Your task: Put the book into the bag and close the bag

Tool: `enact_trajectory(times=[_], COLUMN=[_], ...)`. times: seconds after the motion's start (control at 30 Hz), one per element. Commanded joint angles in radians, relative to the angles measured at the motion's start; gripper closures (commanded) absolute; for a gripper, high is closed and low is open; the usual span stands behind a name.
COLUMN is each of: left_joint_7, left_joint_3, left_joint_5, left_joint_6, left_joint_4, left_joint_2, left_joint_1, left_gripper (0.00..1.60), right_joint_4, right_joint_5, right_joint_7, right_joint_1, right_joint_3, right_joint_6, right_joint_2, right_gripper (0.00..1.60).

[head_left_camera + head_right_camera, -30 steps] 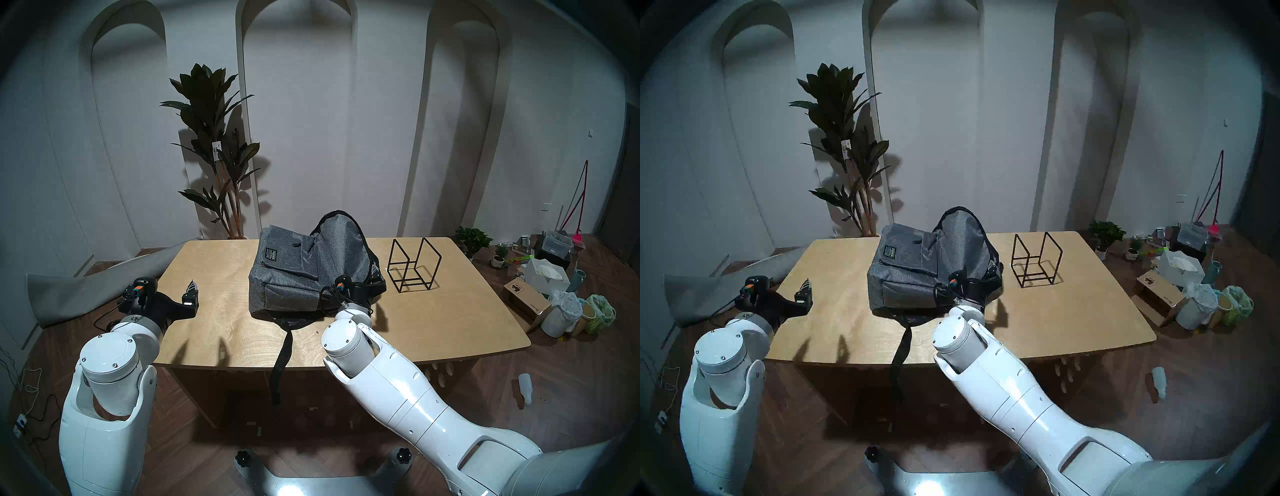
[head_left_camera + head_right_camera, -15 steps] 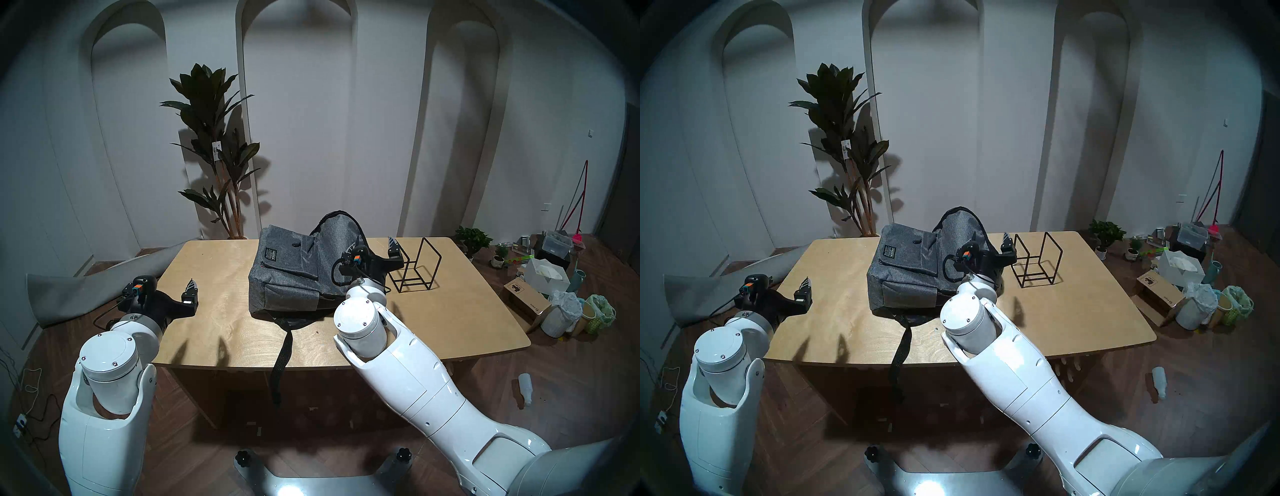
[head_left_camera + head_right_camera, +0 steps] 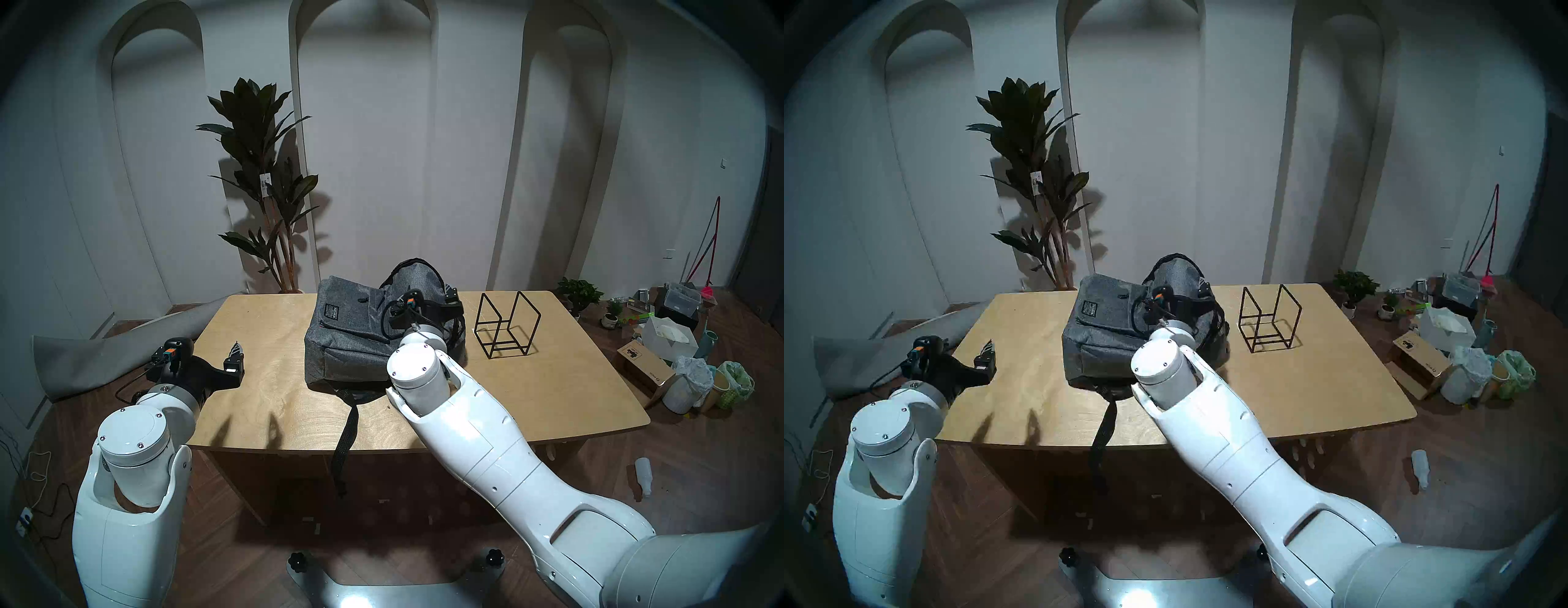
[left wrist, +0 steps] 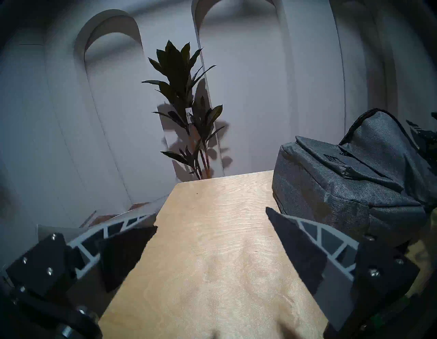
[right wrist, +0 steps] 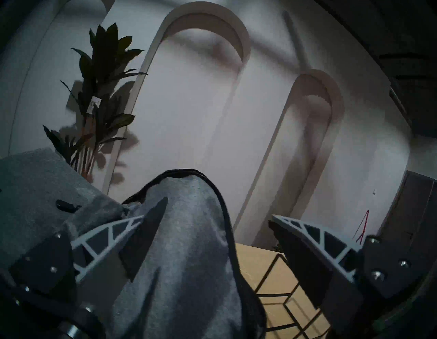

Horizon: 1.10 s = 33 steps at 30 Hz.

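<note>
The dark grey bag [image 3: 348, 339] lies on the table with its front pocket up and its arched top panel [image 3: 418, 276] raised at the back right. It also shows in the left wrist view [image 4: 343, 189] and the right wrist view [image 5: 184, 236]. The book is hidden in every view. My right gripper [image 3: 432, 294] is open and empty, just above the raised panel, with one finger [image 5: 146, 227] over the grey fabric and the other beyond its black zipper edge. My left gripper [image 3: 208, 350] is open and empty, high over the table's left part, apart from the bag.
A black wire-frame stand [image 3: 507, 325] stands right of the bag. A long black strap [image 3: 345, 433] hangs over the table's [image 3: 551, 382] front edge. A tall plant [image 3: 263, 178] stands behind the table. Boxes and bags clutter the floor at the right.
My right arm rose from the bag's near right side, passed beside the wire stand, and moved left over the raised panel. The left arm and the bag stayed still.
</note>
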Motion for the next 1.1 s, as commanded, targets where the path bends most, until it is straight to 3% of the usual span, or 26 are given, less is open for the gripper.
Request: enact_trajectory(times=[0.0, 0.17, 0.6, 0.77, 0.83, 0.9, 1.07], left_joint_7=[0.006, 0.007, 0.014, 0.015, 0.016, 0.016, 0.018], left_joint_3=[-0.010, -0.016, -0.018, -0.013, -0.011, -0.009, -0.003], left_joint_5=[-0.003, -0.003, -0.002, -0.002, -0.002, -0.002, -0.002], left_joint_6=[-0.004, -0.004, -0.002, -0.002, -0.002, -0.002, -0.002], left_joint_4=[-0.012, -0.009, 0.005, 0.008, 0.009, 0.011, 0.016], left_joint_2=[-0.007, -0.011, -0.019, -0.020, -0.021, -0.022, -0.024], left_joint_1=[0.001, 0.002, -0.007, -0.012, -0.015, -0.017, -0.022], left_gripper=[0.00, 0.00, 0.00, 0.00, 0.00, 0.00, 0.00], right_joint_4=[0.074, 0.144, 0.293, 0.340, 0.395, 0.393, 0.462], right_joint_5=[0.014, 0.050, 0.124, 0.135, 0.146, 0.145, 0.158], right_joint_7=[0.027, 0.055, 0.139, 0.155, 0.165, 0.168, 0.182], right_joint_1=[0.115, 0.160, 0.276, 0.306, 0.363, 0.346, 0.393], right_joint_3=[0.013, 0.066, 0.215, 0.239, 0.245, 0.257, 0.276], right_joint_6=[0.035, 0.068, 0.111, 0.118, 0.133, 0.129, 0.142], right_joint_2=[-0.116, -0.166, -0.180, -0.184, -0.186, -0.188, -0.187], right_gripper=[0.00, 0.00, 0.00, 0.00, 0.00, 0.00, 0.00])
